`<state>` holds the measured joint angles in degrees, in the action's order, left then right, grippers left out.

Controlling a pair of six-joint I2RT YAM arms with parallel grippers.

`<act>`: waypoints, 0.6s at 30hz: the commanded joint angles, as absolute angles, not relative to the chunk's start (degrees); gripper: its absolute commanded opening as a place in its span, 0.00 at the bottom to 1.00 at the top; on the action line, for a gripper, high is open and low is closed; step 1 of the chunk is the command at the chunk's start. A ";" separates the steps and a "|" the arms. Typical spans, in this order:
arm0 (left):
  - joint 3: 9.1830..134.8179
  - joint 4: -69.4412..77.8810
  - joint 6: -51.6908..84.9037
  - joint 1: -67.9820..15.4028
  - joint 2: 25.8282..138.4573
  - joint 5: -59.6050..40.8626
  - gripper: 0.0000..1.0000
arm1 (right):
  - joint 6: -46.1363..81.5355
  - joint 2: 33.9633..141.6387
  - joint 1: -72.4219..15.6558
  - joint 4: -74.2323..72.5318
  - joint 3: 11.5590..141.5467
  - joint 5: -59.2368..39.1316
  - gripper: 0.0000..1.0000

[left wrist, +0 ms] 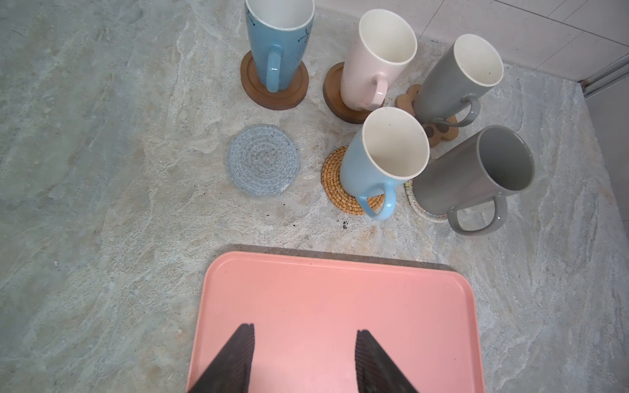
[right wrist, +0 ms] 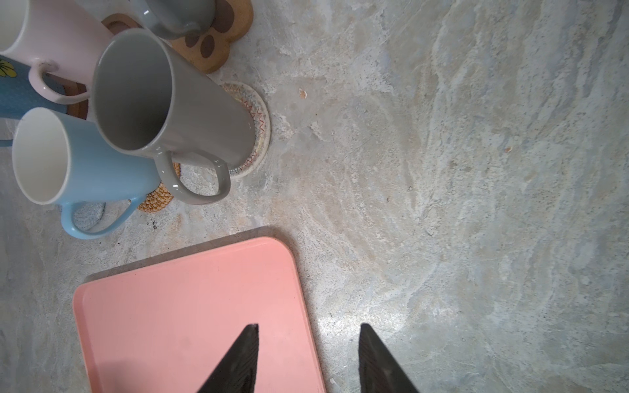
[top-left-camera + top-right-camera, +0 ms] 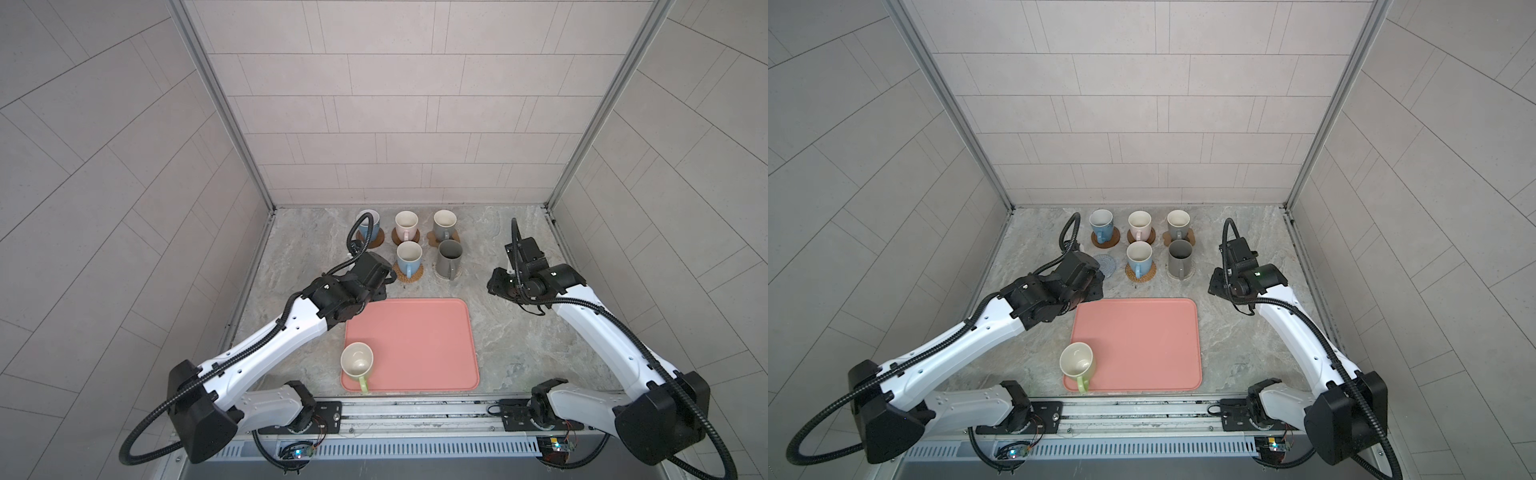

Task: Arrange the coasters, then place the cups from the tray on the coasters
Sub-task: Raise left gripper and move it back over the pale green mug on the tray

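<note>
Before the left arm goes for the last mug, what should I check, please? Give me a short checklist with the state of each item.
1. Green mug stands upright on the tray, at its near left corner: ok.
2. Its handle points to the near edge, with nothing around it: ok.
3. Grey-blue coaster is bare: ok.
4. Light blue mug beside that coaster stands apart from it: ok.
5. Left gripper is open and empty: ok.
6. Right gripper is open, empty and touches no mug: ok.
</note>
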<state>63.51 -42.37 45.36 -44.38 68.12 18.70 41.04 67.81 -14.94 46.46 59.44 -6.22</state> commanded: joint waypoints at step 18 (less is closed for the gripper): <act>63.70 -56.22 50.78 -44.30 59.80 16.46 0.54 | 42.01 69.98 -14.82 44.15 59.20 -7.03 0.50</act>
